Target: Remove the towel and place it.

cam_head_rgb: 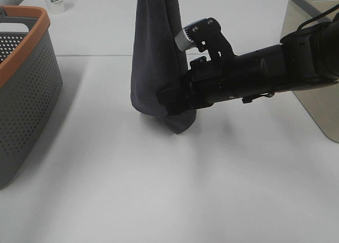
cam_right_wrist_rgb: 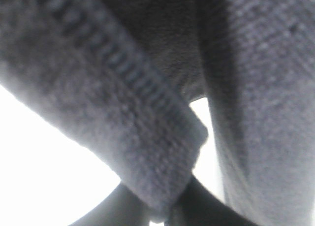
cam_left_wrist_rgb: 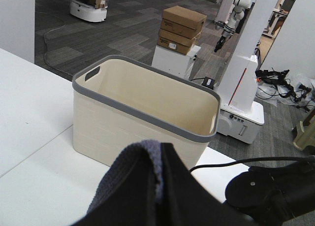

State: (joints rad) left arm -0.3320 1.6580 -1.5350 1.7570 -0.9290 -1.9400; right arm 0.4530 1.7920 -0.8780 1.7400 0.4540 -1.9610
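Note:
The dark grey towel hangs in a long drape from above the top of the exterior high view, its lower end just touching the white table. My left gripper is shut on the towel's top fold; it is out of the exterior high view. My right gripper reaches in from the right at the towel's lower part. In the right wrist view the towel's ribbed hem runs down into the right gripper, pinched between its dark fingers.
A grey perforated basket with an orange rim stands at the left. A cream basket with a grey rim stands at the right behind the right arm. A clear cup sits at the far left back.

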